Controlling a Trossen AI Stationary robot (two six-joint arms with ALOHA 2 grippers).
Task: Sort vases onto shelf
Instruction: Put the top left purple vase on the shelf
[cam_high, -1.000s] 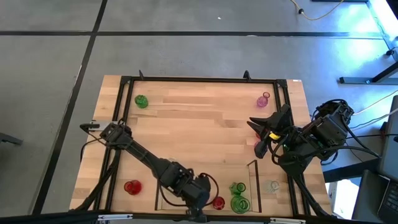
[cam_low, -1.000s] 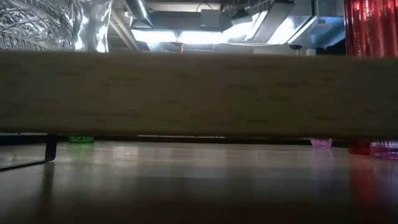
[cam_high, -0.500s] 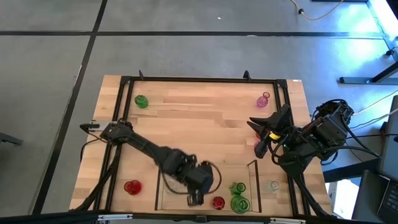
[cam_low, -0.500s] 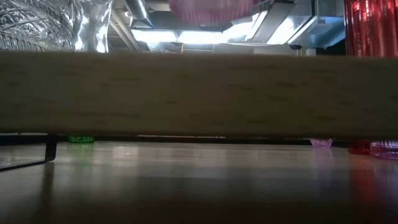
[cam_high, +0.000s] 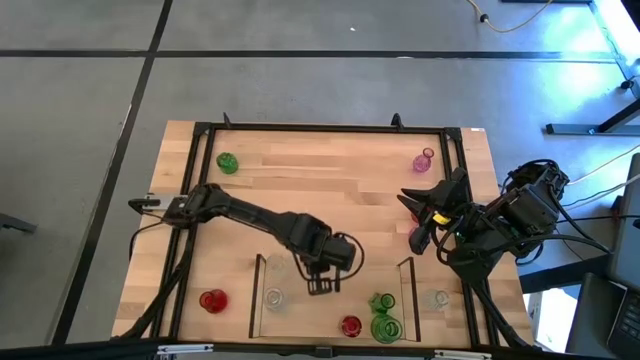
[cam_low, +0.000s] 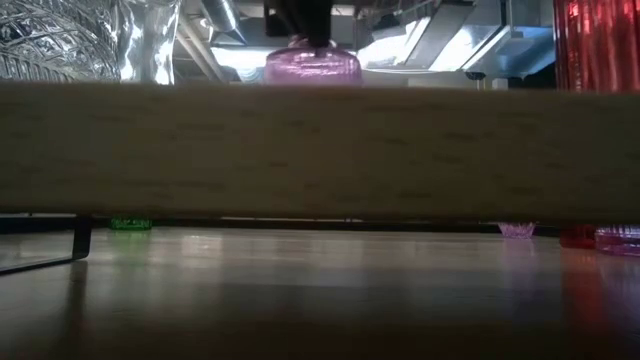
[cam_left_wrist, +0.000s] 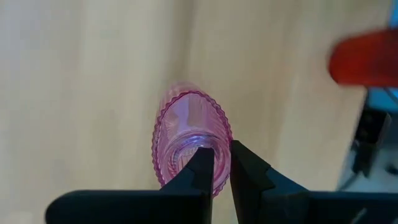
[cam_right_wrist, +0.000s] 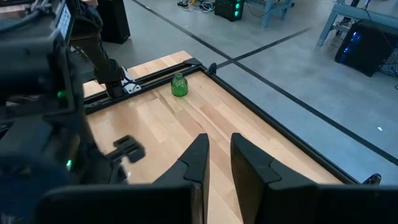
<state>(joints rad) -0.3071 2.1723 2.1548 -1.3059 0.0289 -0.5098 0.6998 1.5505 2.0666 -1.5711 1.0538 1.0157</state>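
Note:
My left gripper (cam_high: 325, 278) hangs over the middle of the shelf (cam_high: 256, 295), shut on a pink ribbed vase (cam_left_wrist: 189, 140). In the low view this vase (cam_low: 312, 65) shows above the shelf's wooden board, which hides its base. On the shelf stand a clear vase (cam_high: 273, 297), a red one (cam_high: 350, 326) and two green ones (cam_high: 381, 302). My right gripper (cam_high: 415, 218) waits raised at the table's right side, its fingers (cam_right_wrist: 198, 155) a narrow gap apart with nothing between them. My left gripper holds the pink vase by the rim of its mouth (cam_left_wrist: 219, 177). One finger (cam_left_wrist: 202, 163) is inside the mouth and the other outside. The fingers come from above, pointing steeply down. The vase hangs upright below them; whether its base is clear of the shelf I cannot tell.
Loose vases stand on the table: green (cam_high: 227, 162) far left, pink (cam_high: 424, 160) far right, red (cam_high: 212, 300) left of the shelf, clear (cam_high: 438, 298) right of it. A black frame (cam_high: 320, 128) rims the tabletop. Bare wood lies in the middle.
My left gripper has swung from the table's near edge toward the far edge and a little right, rolling as it went, with the pink vase still in its hold. In the low view the vase has come into sight and sunk. The clear vase on the shelf is uncovered.

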